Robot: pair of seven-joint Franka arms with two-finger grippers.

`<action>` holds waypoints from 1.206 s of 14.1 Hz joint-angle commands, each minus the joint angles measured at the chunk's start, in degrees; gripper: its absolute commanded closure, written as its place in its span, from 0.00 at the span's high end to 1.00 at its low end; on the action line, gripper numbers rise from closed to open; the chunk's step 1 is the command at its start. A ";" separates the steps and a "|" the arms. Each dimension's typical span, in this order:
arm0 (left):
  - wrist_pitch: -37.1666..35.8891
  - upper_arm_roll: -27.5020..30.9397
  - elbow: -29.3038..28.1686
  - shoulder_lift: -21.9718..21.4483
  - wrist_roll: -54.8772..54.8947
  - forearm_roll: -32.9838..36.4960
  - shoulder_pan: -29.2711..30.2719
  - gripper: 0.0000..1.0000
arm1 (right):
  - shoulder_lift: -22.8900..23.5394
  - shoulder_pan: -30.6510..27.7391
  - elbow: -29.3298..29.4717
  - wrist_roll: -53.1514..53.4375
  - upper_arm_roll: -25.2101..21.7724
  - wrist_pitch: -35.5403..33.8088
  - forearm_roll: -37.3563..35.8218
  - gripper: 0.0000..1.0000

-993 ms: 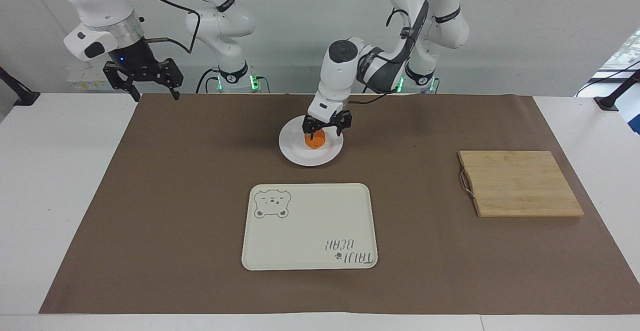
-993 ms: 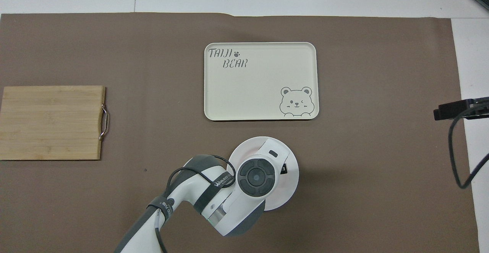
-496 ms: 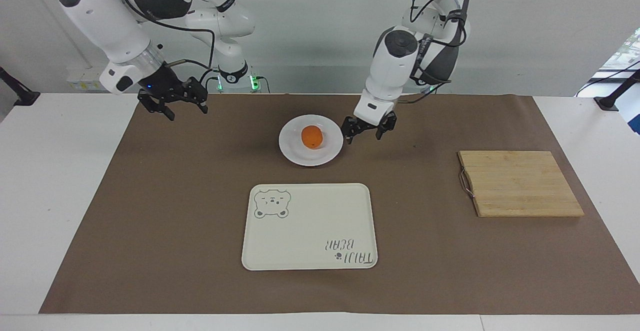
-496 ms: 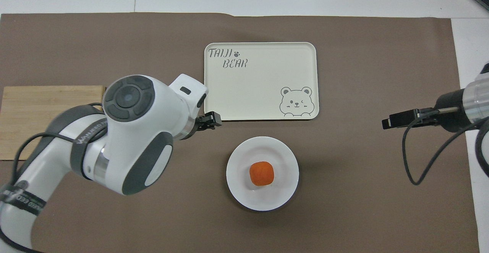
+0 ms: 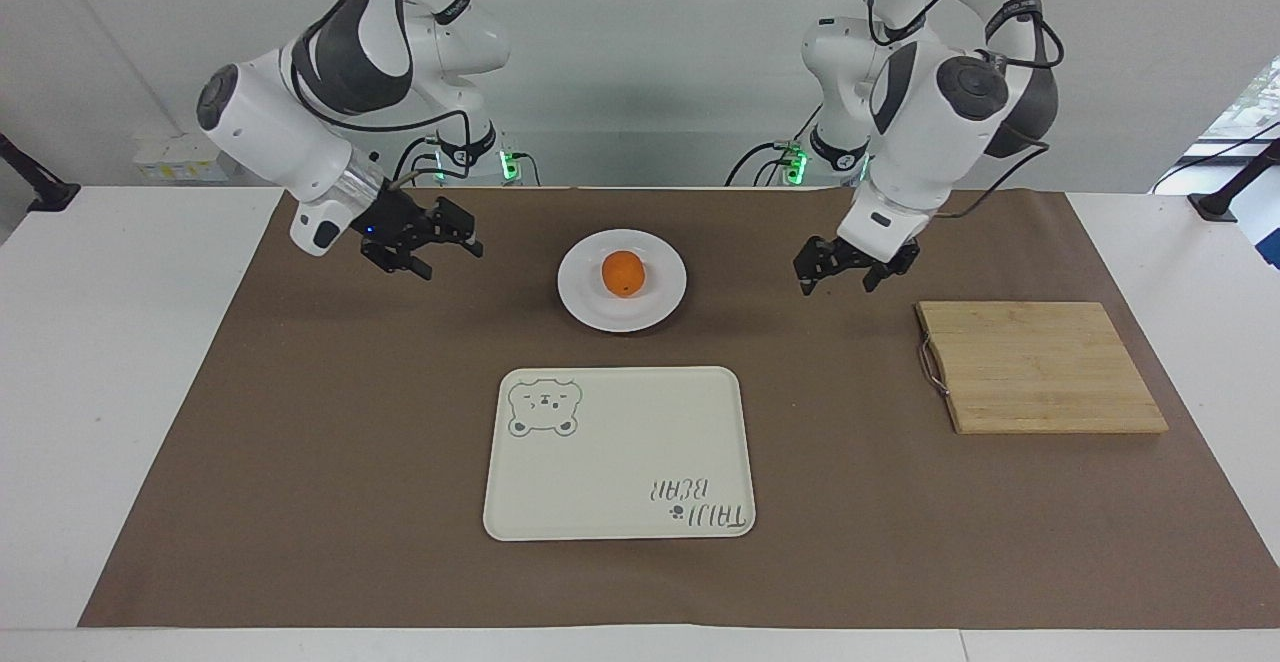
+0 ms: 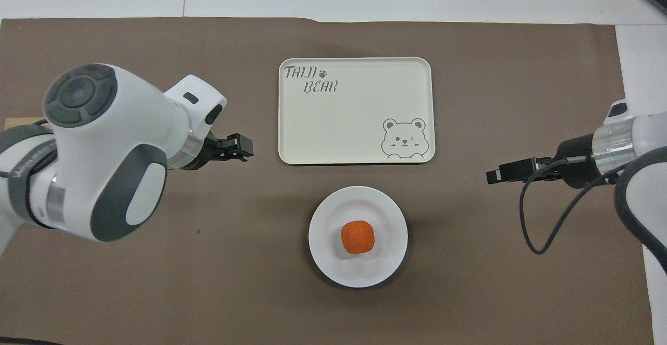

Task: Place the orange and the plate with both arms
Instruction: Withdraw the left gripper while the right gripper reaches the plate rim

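The orange (image 5: 623,273) lies in the middle of the white plate (image 5: 590,310), on the brown mat between the two arms and nearer to the robots than the tray. In the overhead view the orange (image 6: 357,236) and the plate (image 6: 324,261) are uncovered. My left gripper (image 5: 838,284) is open and empty, over the mat between the plate and the cutting board; the overhead view shows it too (image 6: 244,147). My right gripper (image 5: 450,260) is open and empty, over the mat beside the plate toward the right arm's end; the overhead view shows it too (image 6: 494,176).
A cream rectangular tray (image 5: 620,462) with a bear drawing lies farther from the robots than the plate, also seen in the overhead view (image 6: 354,74). A bamboo cutting board (image 5: 1040,367) with a metal handle lies toward the left arm's end. A brown mat (image 5: 300,442) covers the table.
My left gripper rose from the orange on the plate and swung toward the cutting board. My right gripper came in and down toward the plate. Orange and plate stayed put.
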 commanded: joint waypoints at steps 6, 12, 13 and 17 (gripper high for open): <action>-8.27 -0.69 6.57 -0.05 18.14 5.49 11.93 1.00 | 2.24 2.95 -10.85 -15.25 0.01 6.28 17.02 1.00; -14.14 -0.69 12.98 0.56 17.89 8.93 12.65 1.00 | 3.74 4.34 -17.36 -23.71 0.10 8.83 27.14 1.00; -15.64 -0.69 14.39 0.91 16.93 8.67 12.65 1.00 | 3.74 4.52 -18.32 -23.88 0.10 8.65 29.06 1.00; -13.65 -0.69 14.06 0.31 10.86 8.93 12.47 1.00 | 3.47 7.69 -21.14 -24.93 0.10 10.15 34.44 1.00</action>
